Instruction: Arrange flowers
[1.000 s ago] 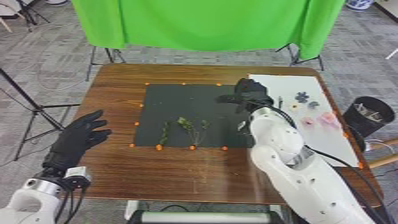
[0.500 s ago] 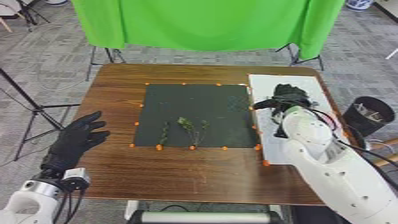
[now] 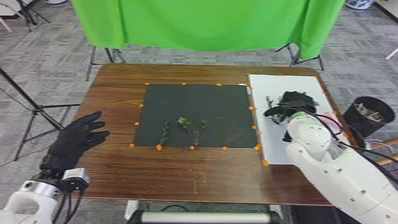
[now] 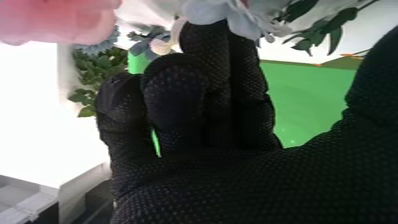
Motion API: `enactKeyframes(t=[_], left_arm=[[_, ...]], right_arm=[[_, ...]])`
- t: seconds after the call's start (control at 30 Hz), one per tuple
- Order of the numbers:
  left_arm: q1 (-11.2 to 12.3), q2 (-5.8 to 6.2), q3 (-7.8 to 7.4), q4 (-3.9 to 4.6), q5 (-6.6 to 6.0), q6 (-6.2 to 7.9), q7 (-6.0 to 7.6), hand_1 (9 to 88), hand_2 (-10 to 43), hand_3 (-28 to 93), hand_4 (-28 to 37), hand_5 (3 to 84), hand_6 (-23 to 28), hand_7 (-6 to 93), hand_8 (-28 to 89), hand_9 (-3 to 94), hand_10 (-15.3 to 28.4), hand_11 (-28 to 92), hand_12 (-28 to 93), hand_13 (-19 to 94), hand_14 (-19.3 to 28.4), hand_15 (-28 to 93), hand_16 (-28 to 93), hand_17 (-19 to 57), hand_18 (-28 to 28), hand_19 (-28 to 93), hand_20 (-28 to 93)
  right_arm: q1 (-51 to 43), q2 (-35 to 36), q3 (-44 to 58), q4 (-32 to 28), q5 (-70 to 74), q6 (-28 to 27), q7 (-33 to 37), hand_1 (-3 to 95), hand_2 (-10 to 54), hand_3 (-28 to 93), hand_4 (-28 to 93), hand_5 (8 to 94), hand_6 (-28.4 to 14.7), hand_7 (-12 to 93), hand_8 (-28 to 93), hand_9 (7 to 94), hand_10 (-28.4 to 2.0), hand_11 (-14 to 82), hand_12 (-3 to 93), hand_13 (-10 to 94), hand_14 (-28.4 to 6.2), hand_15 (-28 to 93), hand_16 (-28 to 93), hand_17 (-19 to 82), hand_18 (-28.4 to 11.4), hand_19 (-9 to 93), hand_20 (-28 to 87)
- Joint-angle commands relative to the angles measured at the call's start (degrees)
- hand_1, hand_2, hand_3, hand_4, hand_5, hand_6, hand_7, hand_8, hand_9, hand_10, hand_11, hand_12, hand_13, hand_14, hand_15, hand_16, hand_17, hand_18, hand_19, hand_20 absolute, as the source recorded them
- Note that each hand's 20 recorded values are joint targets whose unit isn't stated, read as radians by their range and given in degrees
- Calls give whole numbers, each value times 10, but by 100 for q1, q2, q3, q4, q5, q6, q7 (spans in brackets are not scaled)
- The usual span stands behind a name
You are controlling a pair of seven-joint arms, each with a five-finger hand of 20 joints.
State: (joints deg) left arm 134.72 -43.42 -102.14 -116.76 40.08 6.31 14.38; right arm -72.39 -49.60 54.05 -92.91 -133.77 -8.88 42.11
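black-gloved right hand has swung off the dark mat over the white sheet; fingers curled, gripping nothing; pink flower near its fingertips; green sprigs beyond its thumb; likely seeking another bloom

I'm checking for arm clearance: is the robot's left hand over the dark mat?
No, the left hand is to the left of the dark mat, near the left edge of the wooden table.
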Motion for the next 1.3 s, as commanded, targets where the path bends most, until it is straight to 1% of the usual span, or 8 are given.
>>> enactKeyframes(t=[0.03,0.07,0.2,0.27,0.33,0.67,1.17,1.3], left_arm=[[107,-20,-12,-49,-53,84,21,289,-95,688,-241,289,35,253,-130,267,121,315,151,263,152,477,-33,-61,227,512,93],[80,-85,-30,-44,-3,40,-26,289,-95,688,-241,290,35,253,-131,267,121,315,151,263,151,478,-33,-61,227,512,92],[83,-37,-14,-51,-38,74,3,288,-94,689,-242,290,35,252,-130,268,120,316,151,263,151,477,-33,-62,227,512,92],[88,-42,-21,-46,-35,64,0,288,-94,689,-242,290,35,251,-130,268,120,315,151,263,152,477,-34,-61,227,511,92],[83,-50,-16,-46,-32,65,-2,286,-93,690,-242,290,36,251,-130,267,121,315,151,263,152,477,-34,-61,227,512,92],[57,-39,1,-28,-40,47,-7,286,-92,690,-242,291,35,252,-130,268,121,314,151,264,152,477,-34,-61,227,512,92],[89,-27,5,-37,-61,85,32,285,-91,692,-243,291,35,252,-129,268,120,313,151,263,152,478,-34,-61,227,512,93],[102,-24,-3,-49,-59,100,29,285,-91,692,-244,291,35,252,-130,268,121,313,151,264,152,477,-34,-61,227,512,93]], right_arm=[[199,15,-206,220,201,351,-89,215,-93,770,-279,605,-40,441,-150,709,-131,538,321,746,-73,773,254,422,-214,932,441],[188,3,-179,249,247,360,-223,225,-90,771,-279,608,-39,441,-151,714,-131,536,320,748,-72,773,253,423,-214,932,443],[190,-86,-36,247,629,-114,-308,288,-73,793,-277,641,-27,431,-133,750,-119,523,320,759,-70,769,257,433,-213,932,445],[176,-118,18,267,808,-155,-348,337,-69,784,-281,650,-23,421,18,767,-112,518,321,760,-69,766,264,433,-212,932,446],[159,-151,105,263,1024,-249,-386,372,-78,767,-280,661,-17,433,58,783,-107,512,319,760,-69,765,268,431,-210,932,444],[106,-143,116,289,1011,-124,-625,446,-76,760,-281,705,-7,460,61,817,-99,500,321,781,-66,762,264,443,-208,932,444],[-66,8,15,161,674,1305,-1206,444,-87,849,-244,740,-18,508,132,840,-95,584,357,812,-64,813,285,470,-214,932,541],[-61,16,75,30,515,1393,-1264,440,-88,852,-231,741,-21,514,140,841,-97,596,359,815,-64,823,286,472,-215,932,556]])
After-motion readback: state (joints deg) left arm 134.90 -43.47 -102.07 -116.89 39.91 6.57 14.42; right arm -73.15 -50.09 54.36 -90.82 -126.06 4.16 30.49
